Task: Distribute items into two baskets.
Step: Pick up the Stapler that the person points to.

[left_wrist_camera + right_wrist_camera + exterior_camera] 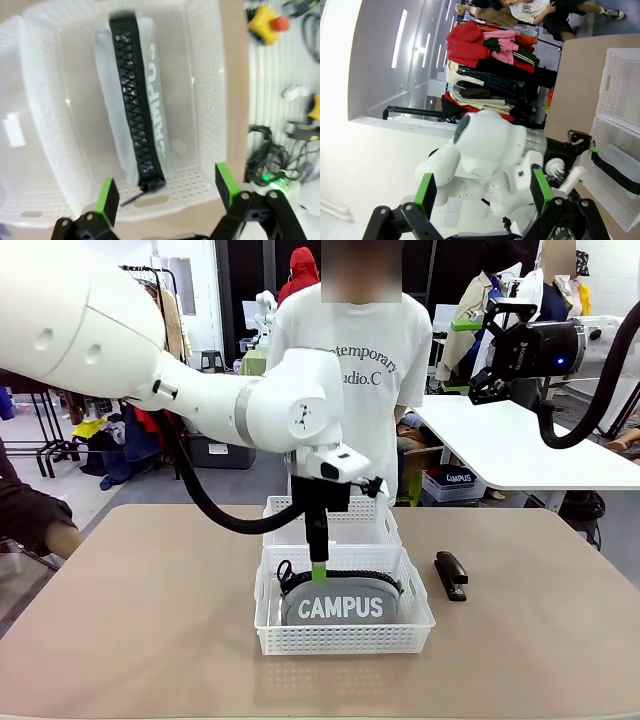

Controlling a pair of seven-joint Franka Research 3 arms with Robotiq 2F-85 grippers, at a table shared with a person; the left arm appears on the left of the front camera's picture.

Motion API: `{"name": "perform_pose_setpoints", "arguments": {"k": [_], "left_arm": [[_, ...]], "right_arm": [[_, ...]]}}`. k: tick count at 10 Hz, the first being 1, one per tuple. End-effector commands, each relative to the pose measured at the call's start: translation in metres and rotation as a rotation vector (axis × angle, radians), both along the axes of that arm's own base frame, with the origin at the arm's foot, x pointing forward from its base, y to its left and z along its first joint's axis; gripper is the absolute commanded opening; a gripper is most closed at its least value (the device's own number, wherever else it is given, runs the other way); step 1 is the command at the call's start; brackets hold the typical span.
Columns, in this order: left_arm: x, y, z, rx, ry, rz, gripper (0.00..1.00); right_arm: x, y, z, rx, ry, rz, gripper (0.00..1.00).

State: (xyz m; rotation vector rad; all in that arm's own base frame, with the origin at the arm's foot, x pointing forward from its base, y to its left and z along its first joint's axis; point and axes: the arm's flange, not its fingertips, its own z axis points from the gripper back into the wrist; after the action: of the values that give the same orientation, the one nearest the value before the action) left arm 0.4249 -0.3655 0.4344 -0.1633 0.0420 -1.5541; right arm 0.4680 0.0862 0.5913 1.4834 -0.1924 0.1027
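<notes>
Pouch [340, 605] sits in the near basket [345, 642] beneath my spread, empty left gripper [318, 572], so I judge half done; stapler [450, 575] waits on the table [150, 620] beside it for the far basket [382, 530], right gripper [482, 190] unclenched aloft.

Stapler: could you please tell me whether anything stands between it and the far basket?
Nothing visible does. The stapler lies on the table beside the near basket, the far basket just beyond; the left gripper hangs open over the pouch.
</notes>
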Motion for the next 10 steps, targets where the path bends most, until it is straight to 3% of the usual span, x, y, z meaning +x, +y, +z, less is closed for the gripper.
{"name": "perform_pose_setpoints", "arguments": {"k": [1, 4, 6, 10], "left_arm": [[0.000, 0.029, 0.033, -0.066, 0.062, 0.040, 1.00], [0.006, 0.064, 0.083, -0.215, 0.124, 0.171, 1.00], [0.022, 0.087, 0.104, -0.296, 0.285, 0.301, 1.00], [0.039, 0.146, 0.145, -0.528, 0.411, 0.518, 1.00]], "right_arm": [[-0.001, 0.000, 0.002, 0.002, -0.004, 0.001, 1.00], [-0.001, 0.000, 0.002, 0.002, -0.004, 0.001, 1.00], [-0.001, 0.000, 0.002, 0.002, -0.004, 0.001, 1.00], [-0.001, 0.000, 0.002, 0.002, -0.004, 0.001, 1.00]]}}
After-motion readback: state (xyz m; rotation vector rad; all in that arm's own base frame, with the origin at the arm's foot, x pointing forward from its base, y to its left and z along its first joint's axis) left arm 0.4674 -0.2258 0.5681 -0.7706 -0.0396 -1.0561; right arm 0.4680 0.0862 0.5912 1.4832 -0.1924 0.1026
